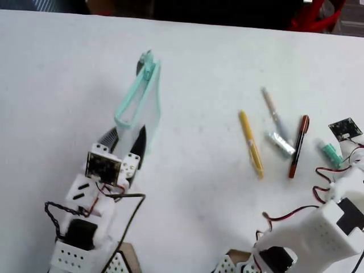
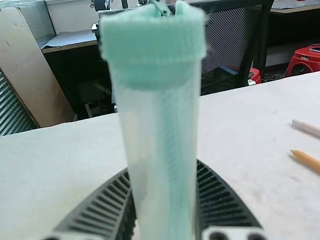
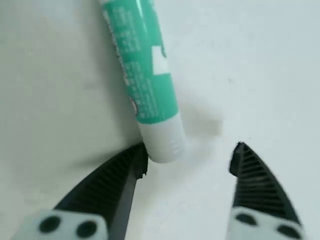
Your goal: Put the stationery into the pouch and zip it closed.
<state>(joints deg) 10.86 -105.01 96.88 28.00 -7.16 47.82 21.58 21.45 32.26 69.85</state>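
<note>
Right claw point(image 3: 190, 152): we see its jaws standing apart, low over the white table point(image 3: 260, 60), with nothing between them.
Glue stick point(image 3: 142, 75): it lies flat just ahead of the right claw. Its white end sits beside one fingertip, off to one side of the gap. We cannot tell whether it touches that fingertip.
Long axis: the stick runs away from the claw, roughly along its reach and not across the jaws. We judge a pickup needs the claw shifted sideways over it.
Pens: farther out from the right claw, toward the other arm, lie a red pen point(image 1: 298, 145), a short silver marker point(image 1: 280, 143), a pale pen point(image 1: 273, 111) and a yellow pen point(image 1: 251, 143), all loose on the table.
Left claw point(image 1: 124, 140): it is clamped on the near end of the teal pouch point(image 1: 139, 94), well apart from all the stationery.
Pouch: it stretches away from the left claw, its teal rim open in a long loop. We can make out nothing inside it.
Nearer arm: the right, by our judgement, for all the stationery.
View against view: the right wrist view gives the stick's offset from the jaws. The high view gives the spread of pens and pouch.
</note>
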